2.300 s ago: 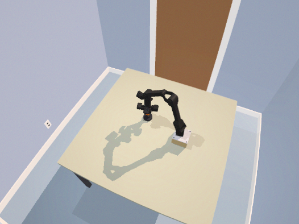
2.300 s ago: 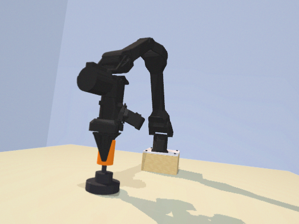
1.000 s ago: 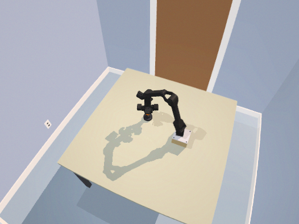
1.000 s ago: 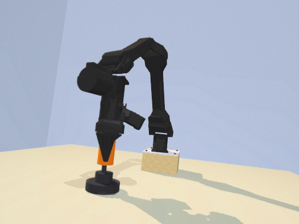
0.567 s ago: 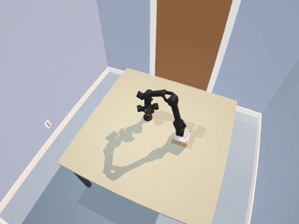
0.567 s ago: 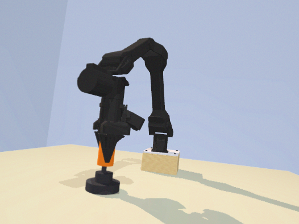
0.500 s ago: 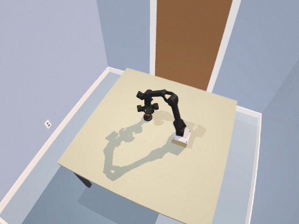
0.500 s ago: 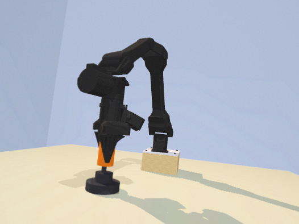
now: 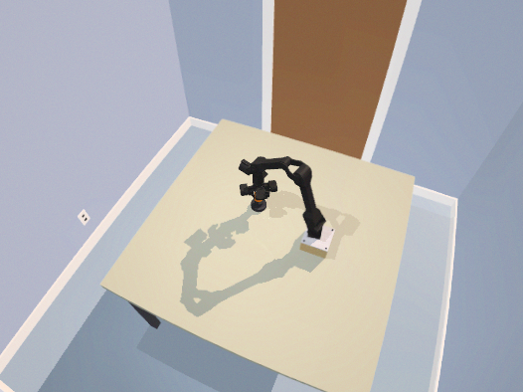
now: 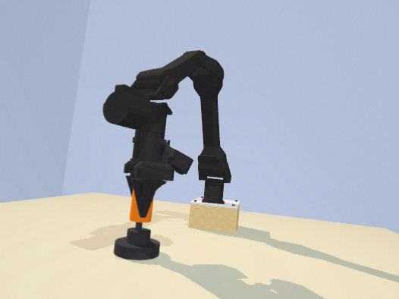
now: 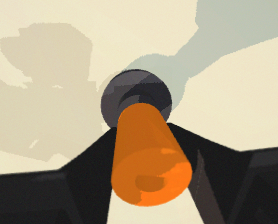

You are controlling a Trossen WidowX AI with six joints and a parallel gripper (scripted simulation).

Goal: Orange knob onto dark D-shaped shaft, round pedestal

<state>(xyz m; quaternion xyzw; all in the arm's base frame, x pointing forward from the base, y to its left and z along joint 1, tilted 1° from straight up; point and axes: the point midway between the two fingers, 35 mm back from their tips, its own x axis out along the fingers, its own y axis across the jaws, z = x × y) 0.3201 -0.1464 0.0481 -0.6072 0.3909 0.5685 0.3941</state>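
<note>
The orange knob (image 10: 133, 212) (image 11: 139, 132) is upright between the fingers of my gripper (image 10: 142, 215) (image 11: 141, 129), which is shut on it and points down. In the top view only a bit of the orange knob (image 9: 258, 200) shows under the gripper. The dark round pedestal (image 9: 258, 207) (image 10: 136, 249) (image 11: 112, 102) stands right below the knob. A short piece of the dark shaft (image 10: 139, 225) shows between the knob's lower end and the pedestal's raised middle. Whether the shaft's tip is inside the hole is hidden, and so is the shaft's flat side.
The arm's base block (image 9: 314, 250) (image 10: 213, 217) stands on the pale table (image 9: 318, 320) (image 10: 57, 278), to the right of the pedestal in the top and exterior views. The arm arches from it over to the pedestal. Shadows of the arm lie across the table.
</note>
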